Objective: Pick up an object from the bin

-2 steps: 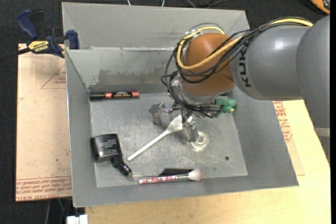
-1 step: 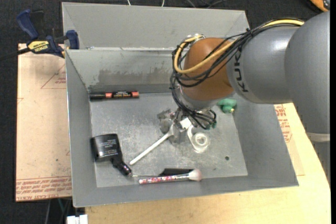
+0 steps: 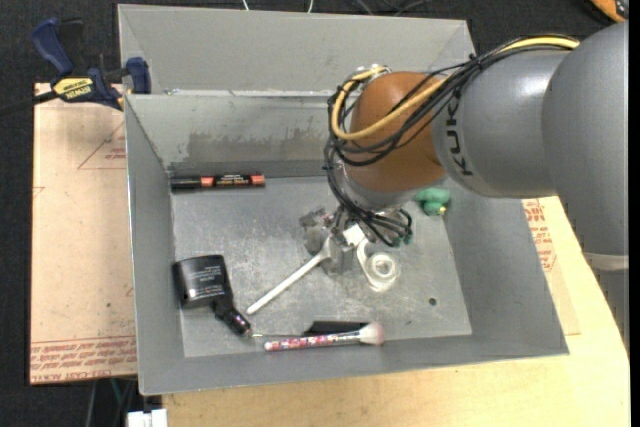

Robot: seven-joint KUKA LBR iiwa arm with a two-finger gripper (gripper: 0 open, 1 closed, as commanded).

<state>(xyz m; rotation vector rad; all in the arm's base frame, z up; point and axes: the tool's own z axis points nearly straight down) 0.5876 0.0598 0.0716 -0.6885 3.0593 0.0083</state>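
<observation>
Fingers (image 3: 318,227) seem to stand apart, low over the floor of the bin (image 3: 250,130) near its middle, with nothing that I can see clamped between them. The arm (image 3: 500,130) comes in from the right and its orange cover (image 3: 395,135) hides the wrist, so the fingers point steeply down, as suits a grasp from above on things that lie flat. A white stick (image 3: 285,285) lies slantwise on the floor and its far end runs up to the fingers; whether that end sits between them I cannot tell. A clear tape roll (image 3: 380,270) lies flat just to their right. By my judgement the stick is the likeliest thing to be picked, being closest, but it is thin and lies flat, so the fingers would need to close right at floor level to catch it. A green thing (image 3: 433,204) lies right of the cover. Well apart lie a marker (image 3: 217,181) against the far wall, a black box (image 3: 202,280) at near left, and a brush (image 3: 320,339) along the near edge.
</observation>
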